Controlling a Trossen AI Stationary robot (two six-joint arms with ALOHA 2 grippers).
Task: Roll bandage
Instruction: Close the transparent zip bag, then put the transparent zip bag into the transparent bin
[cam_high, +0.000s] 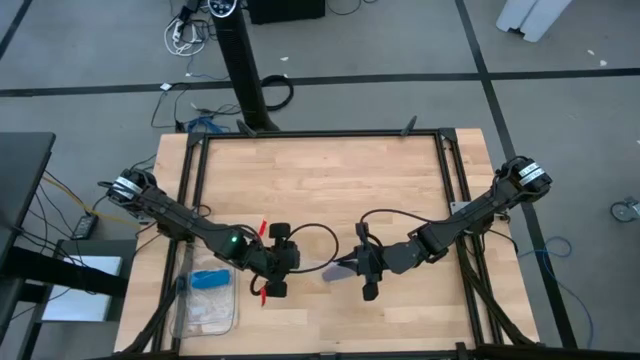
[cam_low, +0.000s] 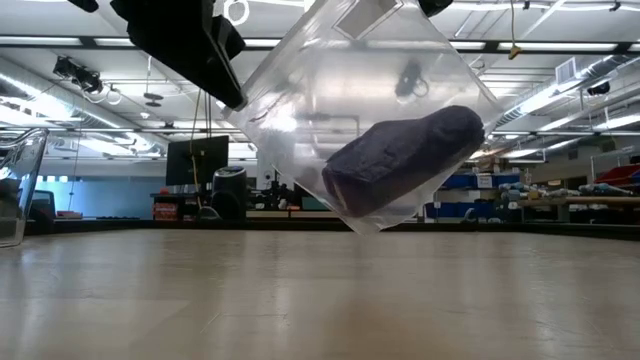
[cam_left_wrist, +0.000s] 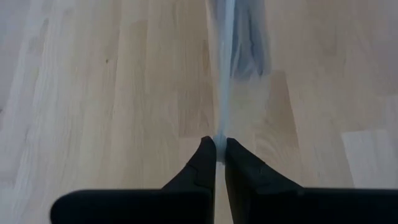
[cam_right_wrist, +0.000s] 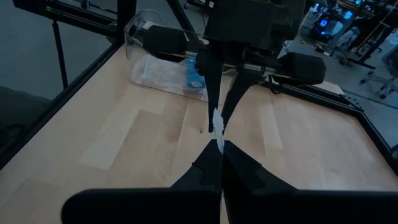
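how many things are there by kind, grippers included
grippers: 2, left gripper and right gripper, both pinching the bag
bandage: 1, rolled inside the bag
bag: 1, held above the table
tray: 1
light-blue item: 1
total: 6

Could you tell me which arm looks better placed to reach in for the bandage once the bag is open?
Neither stands out: the left gripper and right gripper are both shut on the clear bag, holding it off the table. The bandage lies inside. One must let go first; probably the left.

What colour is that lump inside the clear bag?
Dark navy blue; the bandage shows best in the low view.
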